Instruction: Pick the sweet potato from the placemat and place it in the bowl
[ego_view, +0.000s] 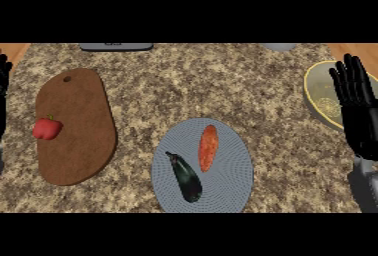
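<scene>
eggplant (186, 178) and sweet potato (208, 147) lie on placemat (232, 187); right hand (358, 112) open, empty, over bowl (319, 95).

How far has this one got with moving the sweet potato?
Nothing is done yet. The sweet potato lies on the placemat beside the eggplant. Neither hand holds anything: the right hand is open over the bowl, the left hand at the left edge. Picking and placing are both left.

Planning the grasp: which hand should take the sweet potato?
Right, probably. The right hand is open over the bowl, nearer the sweet potato; the left hand rests at the left edge.
</scene>
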